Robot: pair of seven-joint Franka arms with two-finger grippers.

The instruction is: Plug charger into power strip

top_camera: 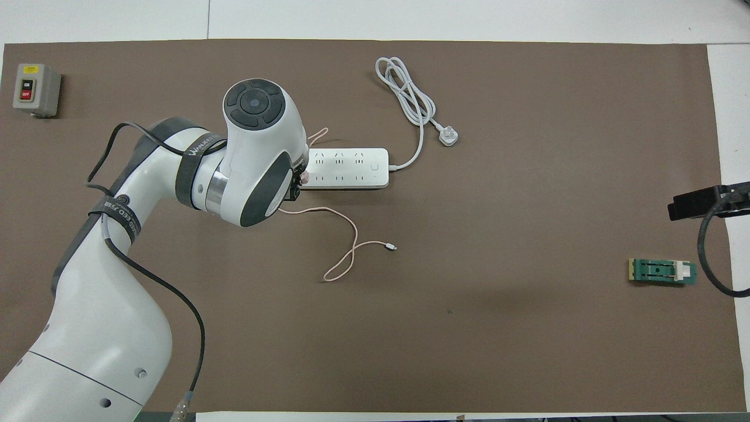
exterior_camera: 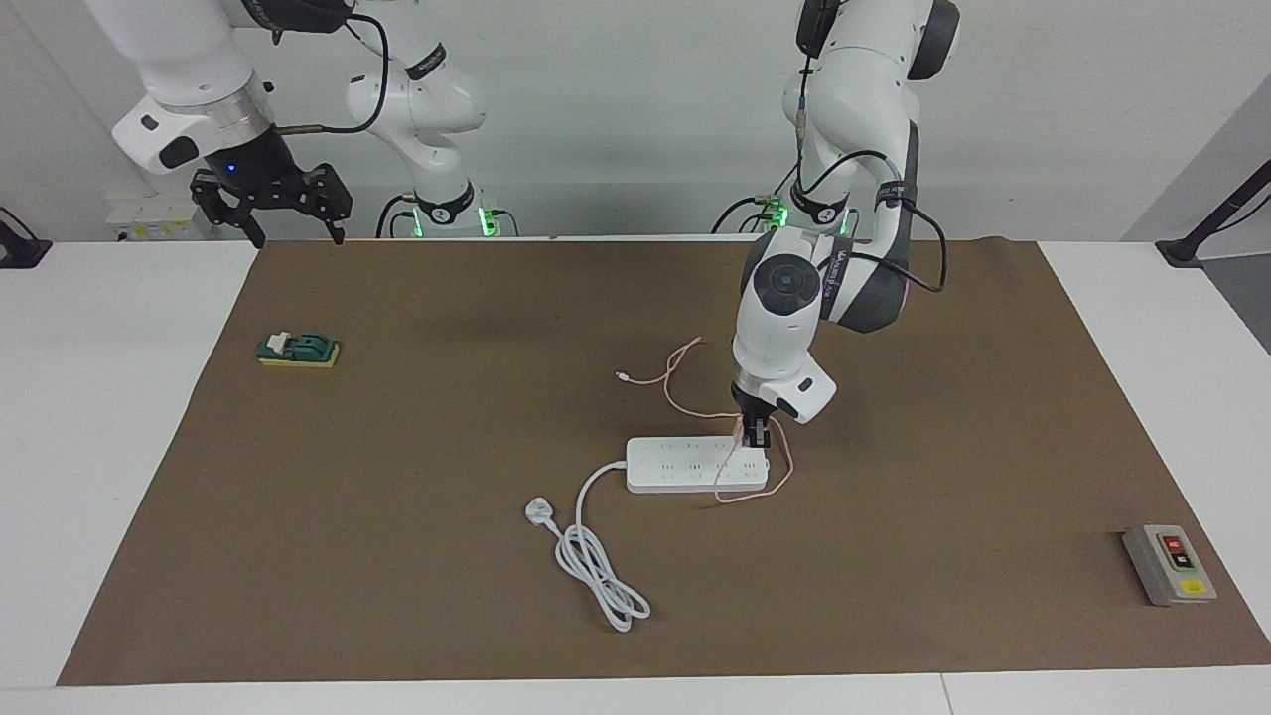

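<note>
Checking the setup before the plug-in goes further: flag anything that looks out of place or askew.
Nothing looks damaged or spilled. The one untidy thing is the charger's pink cable: it loops across the power strip near the end where the left gripper is working. The right gripper waits raised at the mat's edge.

Bright, even light; soft faint shadows.
</note>
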